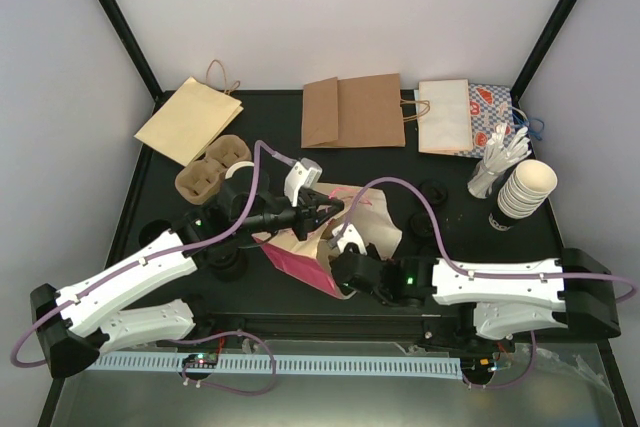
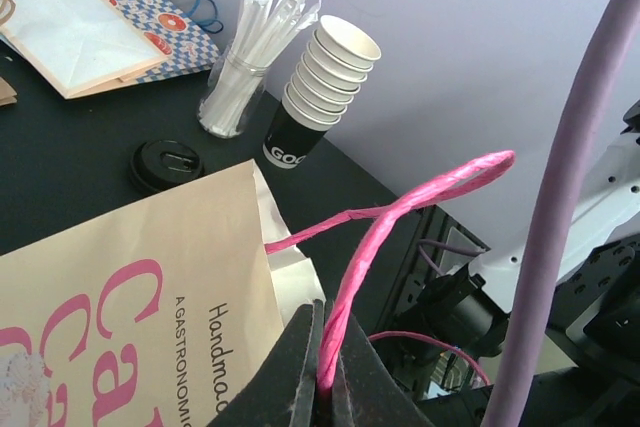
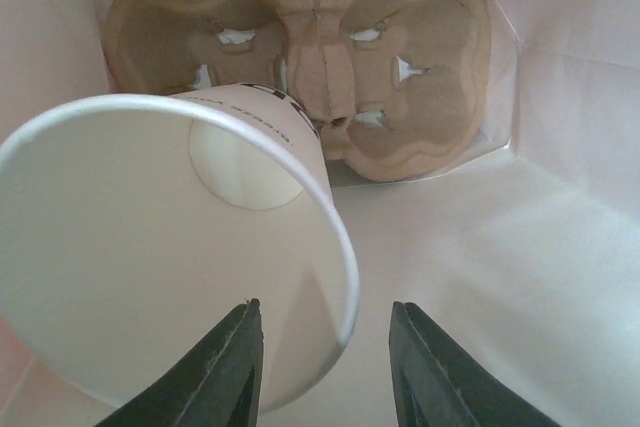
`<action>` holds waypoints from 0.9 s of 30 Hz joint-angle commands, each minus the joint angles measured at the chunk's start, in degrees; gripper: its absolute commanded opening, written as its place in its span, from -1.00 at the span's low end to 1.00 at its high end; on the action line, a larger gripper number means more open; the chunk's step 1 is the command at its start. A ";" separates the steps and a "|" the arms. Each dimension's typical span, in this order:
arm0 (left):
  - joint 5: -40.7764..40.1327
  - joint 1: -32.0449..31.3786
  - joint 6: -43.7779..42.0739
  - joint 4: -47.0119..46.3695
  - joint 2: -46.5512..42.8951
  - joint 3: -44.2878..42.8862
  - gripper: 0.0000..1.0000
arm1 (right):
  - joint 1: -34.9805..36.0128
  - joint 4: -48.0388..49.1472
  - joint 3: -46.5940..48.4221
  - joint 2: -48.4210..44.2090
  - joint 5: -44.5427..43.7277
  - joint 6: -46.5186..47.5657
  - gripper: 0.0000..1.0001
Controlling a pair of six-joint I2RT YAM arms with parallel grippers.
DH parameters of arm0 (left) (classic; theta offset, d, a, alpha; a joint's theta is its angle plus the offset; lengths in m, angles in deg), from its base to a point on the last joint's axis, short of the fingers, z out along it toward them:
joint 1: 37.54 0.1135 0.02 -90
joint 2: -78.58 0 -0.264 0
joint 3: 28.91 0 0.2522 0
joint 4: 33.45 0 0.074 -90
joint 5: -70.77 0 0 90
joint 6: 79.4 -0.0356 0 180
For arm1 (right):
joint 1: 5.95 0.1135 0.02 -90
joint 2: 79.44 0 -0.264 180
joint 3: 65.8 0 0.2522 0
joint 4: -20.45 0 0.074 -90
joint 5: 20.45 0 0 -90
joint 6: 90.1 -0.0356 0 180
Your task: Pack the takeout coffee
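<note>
Small white paper cup (image 3: 150, 247) tilted inside cream paper bag (image 3: 560, 147)
My right pincer (image 3: 325, 367), parted astride its rim and seemingly loose, could snag it leaving; my left pincer (image 2: 325, 367) clamps the bag's pink twisted handle (image 2: 400, 207).

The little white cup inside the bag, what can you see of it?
The cup is white paper, cream inside, with a rolled rim and dark print on its side. It is empty and tilted, mouth toward the camera, its base against the brown cardboard carrier inside the bag. The right hand straddles its wall, open.

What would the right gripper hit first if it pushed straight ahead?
Probably the white paper cup: its rim lies between the right gripper's parted fingers; the cardboard carrier lies farther in.
</note>
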 commanded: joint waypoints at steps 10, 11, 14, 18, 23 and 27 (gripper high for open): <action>5.58 0.71 -5.44 -3.89 -0.09 -1.33 -0.97 | 0.28 -12.03 -4.28 -11.76 -3.40 -0.59 -0.18; 5.52 0.71 -5.84 -3.58 0.07 -1.54 -0.97 | 0.31 -14.02 -3.44 -11.19 -3.32 -1.03 -0.19; 5.57 0.70 -6.81 -3.32 0.64 -1.94 -0.97 | 0.42 -18.26 -1.11 -9.00 -1.95 -1.79 -0.24; 5.69 0.71 -8.51 -3.64 2.27 -3.26 -0.97 | 2.33 -19.67 0.11 -8.00 -1.82 -1.27 -0.25; 6.79 0.79 -11.47 -3.21 6.71 -7.43 -0.97 | 4.75 -20.20 1.59 -8.30 -2.50 0.15 -0.25; 7.86 1.01 -13.26 -4.08 9.72 -10.00 -0.97 | 7.27 -21.00 3.40 -6.86 -3.17 1.39 -0.25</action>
